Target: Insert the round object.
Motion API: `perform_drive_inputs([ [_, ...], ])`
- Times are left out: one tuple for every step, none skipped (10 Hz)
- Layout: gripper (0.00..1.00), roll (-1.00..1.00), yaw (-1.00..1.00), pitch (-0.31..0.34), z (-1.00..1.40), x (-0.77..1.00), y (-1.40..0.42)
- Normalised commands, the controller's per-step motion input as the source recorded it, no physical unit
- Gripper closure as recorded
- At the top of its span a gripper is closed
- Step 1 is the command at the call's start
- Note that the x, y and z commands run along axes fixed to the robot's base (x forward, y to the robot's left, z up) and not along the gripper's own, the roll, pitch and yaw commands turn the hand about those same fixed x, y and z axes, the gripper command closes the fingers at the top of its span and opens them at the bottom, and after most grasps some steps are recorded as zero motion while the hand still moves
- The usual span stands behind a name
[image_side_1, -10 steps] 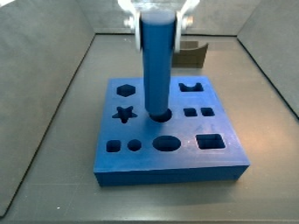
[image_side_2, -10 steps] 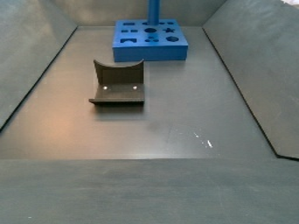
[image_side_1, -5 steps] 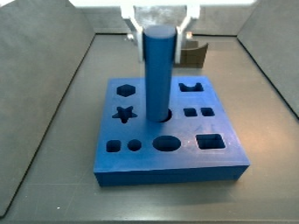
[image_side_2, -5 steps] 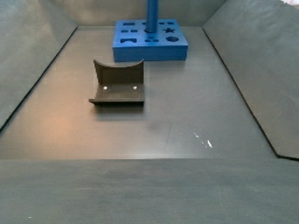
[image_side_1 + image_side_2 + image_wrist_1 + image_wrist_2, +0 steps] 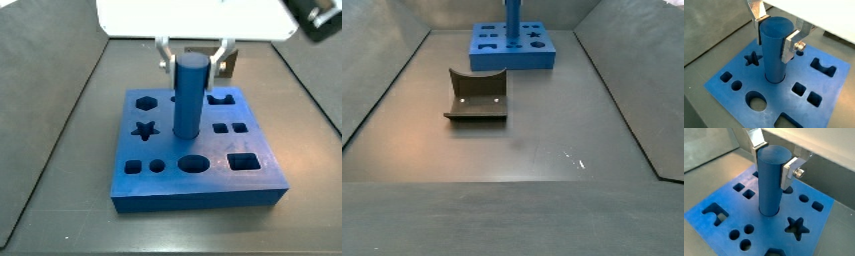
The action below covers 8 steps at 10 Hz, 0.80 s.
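Note:
The round object, a long blue cylinder peg (image 5: 189,95), stands upright with its lower end inside a round hole in the middle of the flat blue block (image 5: 201,195). My gripper (image 5: 191,58) is shut on the peg near its top. In both wrist views the silver fingers (image 5: 791,46) (image 5: 789,170) press their pads on opposite sides of the peg (image 5: 773,50) (image 5: 771,178), above the block (image 5: 841,75) (image 5: 821,228). In a side view the peg (image 5: 513,18) rises from the block (image 5: 516,62) at the far end of the floor; the gripper is out of that frame.
A dark olive U-shaped piece (image 5: 477,95) lies on the grey floor away from the block; it shows behind the gripper in a side view (image 5: 230,66). The block has star, hexagon, square and round holes. Grey walls ring the floor.
The peg and the gripper have moved down and a little sideways; the peg's lower end has entered the block's middle hole, so less of it stands above the block.

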Motion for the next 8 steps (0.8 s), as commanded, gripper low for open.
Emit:
perform_drive_inputs([
  [1.0,0.0,-0.21,0.0,-0.3,0.0,0.06],
  [1.0,0.0,-0.23,0.0,-0.27,0.0,0.09],
  [1.0,0.0,-0.21,0.0,-0.24,0.0,0.09],
  [1.0,-0.01,-0.16,0.0,-0.21,0.03,0.09],
  [1.0,-0.05,-0.14,-0.009,-0.28,0.0,0.11],
  [1.0,-0.1,-0.13,-0.049,-0.17,0.0,0.07],
  [1.0,-0.09,0.0,-0.07,-0.11,0.0,0.02],
  [1.0,0.0,0.0,0.0,0.0,0.0,0.0],
])
